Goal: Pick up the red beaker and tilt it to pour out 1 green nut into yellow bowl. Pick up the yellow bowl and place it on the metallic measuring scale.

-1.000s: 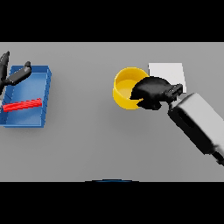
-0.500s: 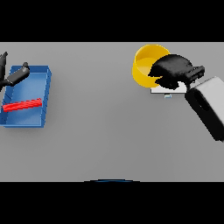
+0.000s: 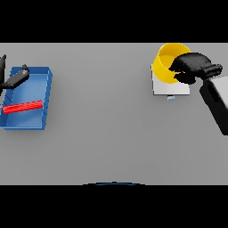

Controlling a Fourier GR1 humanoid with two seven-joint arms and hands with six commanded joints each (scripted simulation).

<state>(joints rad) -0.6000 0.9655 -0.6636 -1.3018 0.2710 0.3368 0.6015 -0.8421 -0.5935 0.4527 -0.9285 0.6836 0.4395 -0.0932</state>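
Observation:
The yellow bowl (image 3: 166,63) is about upright, its opening facing up, with my right hand (image 3: 193,66) shut on its right rim. It hangs over the far part of the pale square measuring scale (image 3: 167,88) at the right of the table; whether it touches the scale I cannot tell. No nut shows inside the bowl from here. The red beaker (image 3: 22,107) lies on its side in the blue tray (image 3: 46,95) at the far left. My left hand (image 3: 14,79) hovers over the tray's far left corner, its fingers relaxed and holding nothing, partly cut off by the edge of the view.
A small pale tab (image 3: 171,97) sticks out from the scale's near edge. My right forearm (image 3: 216,104) slants in from the lower right, beside the scale.
My right hand has carried the yellow bowl right and farther back, from beside the scale to over it, and the bowl has stayed about upright. Left hand and beaker have stayed put.

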